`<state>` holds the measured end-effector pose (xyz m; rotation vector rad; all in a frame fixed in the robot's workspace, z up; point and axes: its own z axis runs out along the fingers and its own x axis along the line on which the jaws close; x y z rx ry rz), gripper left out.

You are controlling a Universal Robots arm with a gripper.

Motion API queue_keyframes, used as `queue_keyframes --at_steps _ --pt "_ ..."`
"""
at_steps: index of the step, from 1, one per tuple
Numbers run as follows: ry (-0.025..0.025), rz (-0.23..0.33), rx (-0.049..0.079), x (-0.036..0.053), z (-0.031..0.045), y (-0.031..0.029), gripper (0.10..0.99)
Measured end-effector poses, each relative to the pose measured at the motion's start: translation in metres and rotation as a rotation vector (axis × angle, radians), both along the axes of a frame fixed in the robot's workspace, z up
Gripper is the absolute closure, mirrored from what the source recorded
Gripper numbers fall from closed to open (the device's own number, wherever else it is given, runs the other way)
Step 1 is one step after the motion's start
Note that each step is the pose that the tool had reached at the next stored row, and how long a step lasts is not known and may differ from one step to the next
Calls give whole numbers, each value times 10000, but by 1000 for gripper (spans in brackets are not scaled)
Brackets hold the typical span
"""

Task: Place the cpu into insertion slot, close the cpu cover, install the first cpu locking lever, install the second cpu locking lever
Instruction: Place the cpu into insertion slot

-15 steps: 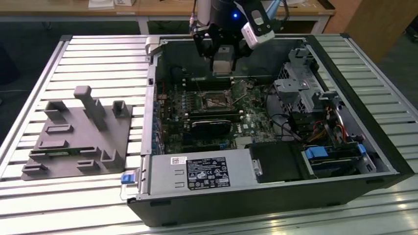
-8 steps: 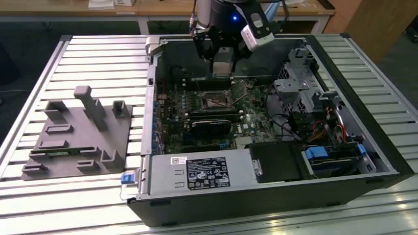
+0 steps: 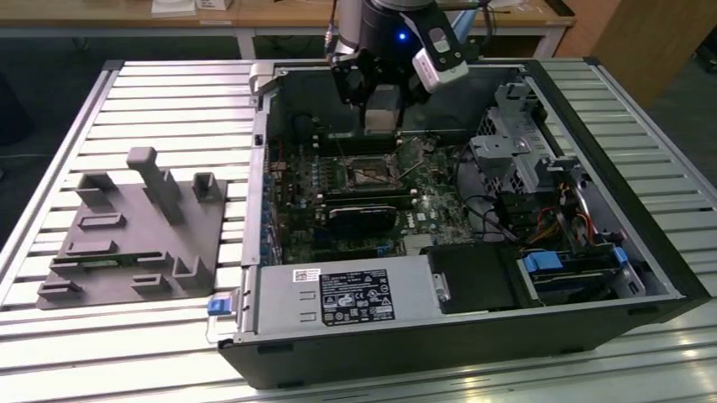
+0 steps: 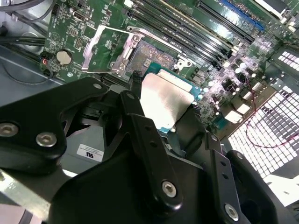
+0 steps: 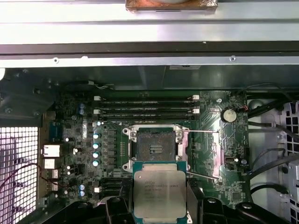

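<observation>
One pincer clamped on cpu side edges, hovering just short of slot, cover flipped up, rim unobstructed, kinda roomy

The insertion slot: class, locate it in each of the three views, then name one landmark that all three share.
Exterior view: the insertion slot is the dark metal-rimmed square directly under the gripper in the picture.
Second wrist view: the insertion slot lies just past the held cpu.
First wrist view: the insertion slot lies just past the cpu, mid-board.
Shared landmark: the gripper, shut on the cpu.
</observation>
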<state>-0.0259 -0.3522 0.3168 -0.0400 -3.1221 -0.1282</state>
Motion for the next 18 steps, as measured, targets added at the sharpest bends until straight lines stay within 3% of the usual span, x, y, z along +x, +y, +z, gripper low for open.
queue_keyframes --at_steps 18 --pt "0 0 0 0 -154 0 545"
